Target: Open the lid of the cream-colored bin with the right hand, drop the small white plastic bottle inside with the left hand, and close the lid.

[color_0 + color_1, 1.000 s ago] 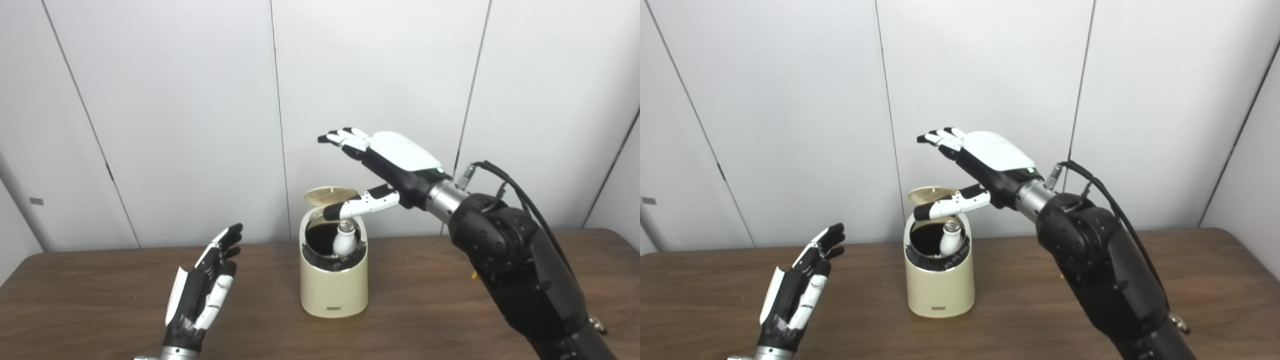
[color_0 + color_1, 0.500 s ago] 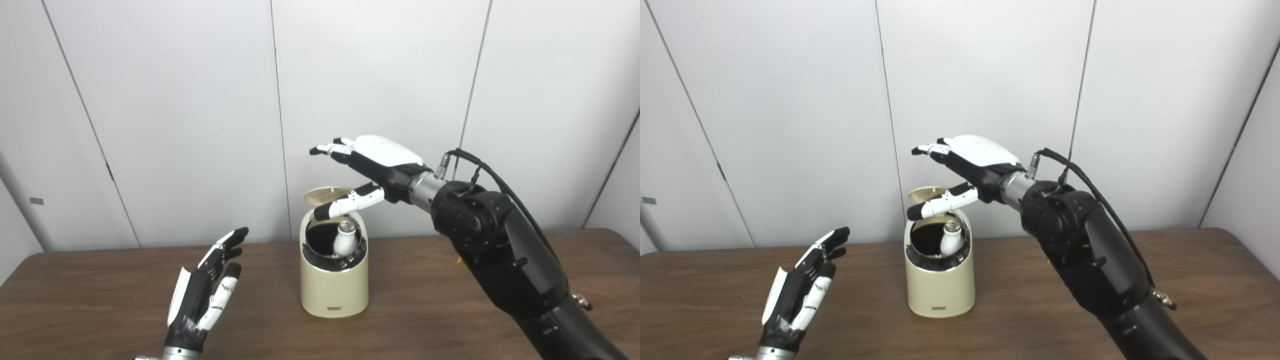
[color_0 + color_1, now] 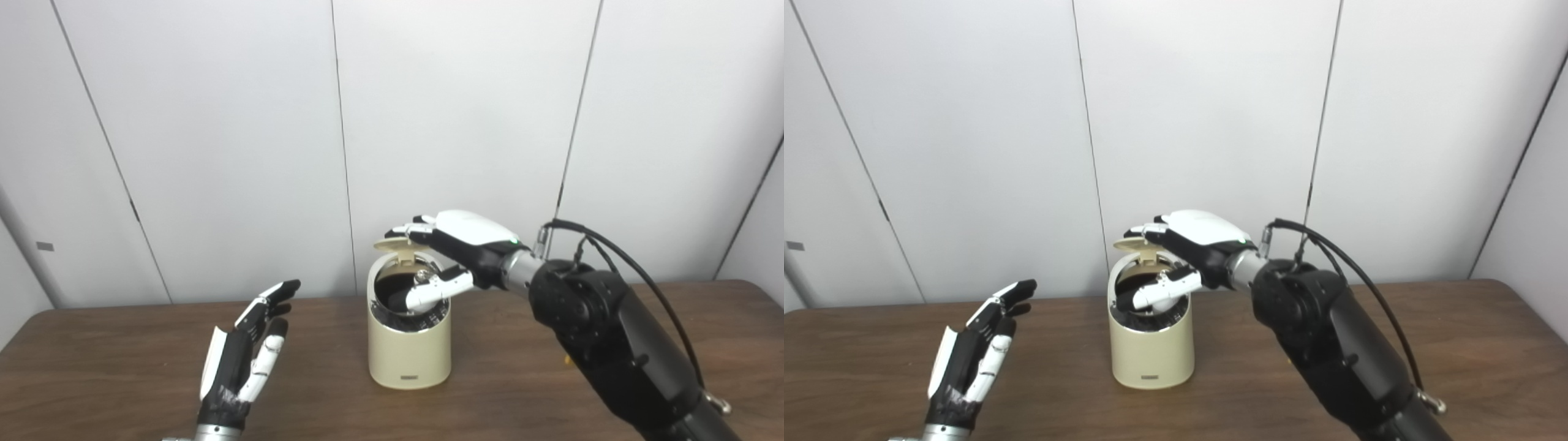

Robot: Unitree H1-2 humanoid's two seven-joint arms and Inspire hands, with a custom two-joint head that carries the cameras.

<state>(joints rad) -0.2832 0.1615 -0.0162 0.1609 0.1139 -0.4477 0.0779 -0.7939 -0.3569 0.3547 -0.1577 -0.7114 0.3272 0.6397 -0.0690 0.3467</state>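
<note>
I logged 1 cream bin (image 3: 409, 349) mid-table, lid (image 3: 395, 244) raised under my right hand (image 3: 465, 245), fingers spread; left hand (image 3: 245, 358) empty, fingers wide.

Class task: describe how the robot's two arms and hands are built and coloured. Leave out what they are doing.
Both hands are black with white shell panels; the fingers are white with black tips. The right hand has a white back cover, a small green light and a silver wrist joining a bulky black arm with looping black cables. The left hand ends in a silver wrist cuff.
</note>
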